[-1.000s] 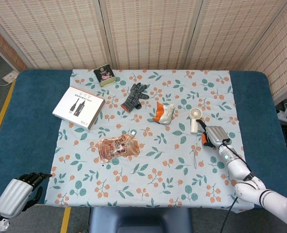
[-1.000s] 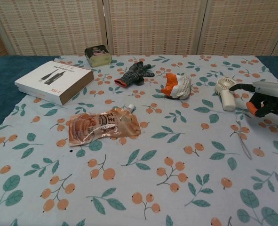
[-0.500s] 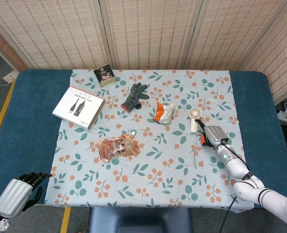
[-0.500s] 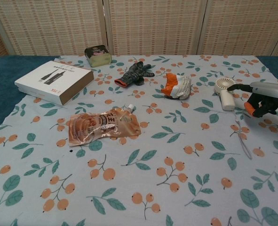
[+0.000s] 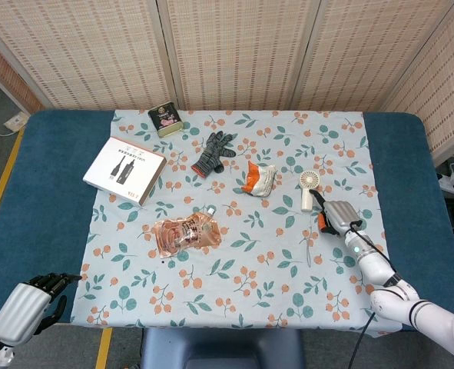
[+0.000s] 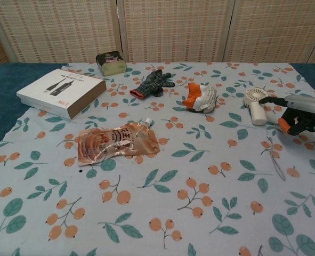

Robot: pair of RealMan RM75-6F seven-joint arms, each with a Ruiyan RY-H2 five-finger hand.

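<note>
My right hand point(image 5: 336, 217) hovers low over the flowered cloth just right of a small white hand fan point(image 5: 309, 187). In the chest view this hand point(image 6: 299, 113) holds nothing: one dark finger reaches toward the fan point(image 6: 255, 104) and the others curl down, showing orange tips. The outstretched finger touches the fan. My left hand point(image 5: 25, 306) hangs off the table's near left corner, empty, with its dark fingers loosely apart; the chest view does not show it.
On the cloth point(image 5: 273, 261) lie a brown spout pouch point(image 5: 185, 231), an orange-white crumpled pack point(image 5: 259, 177), a dark glove point(image 5: 213, 151), a small tin point(image 5: 165, 120) and a white box point(image 5: 124, 169). Blue tabletop point(image 5: 50, 207) flanks both sides.
My right hand edged a little toward the fan and drifted back slightly; it holds nothing throughout. The left hand and the objects have not moved.
</note>
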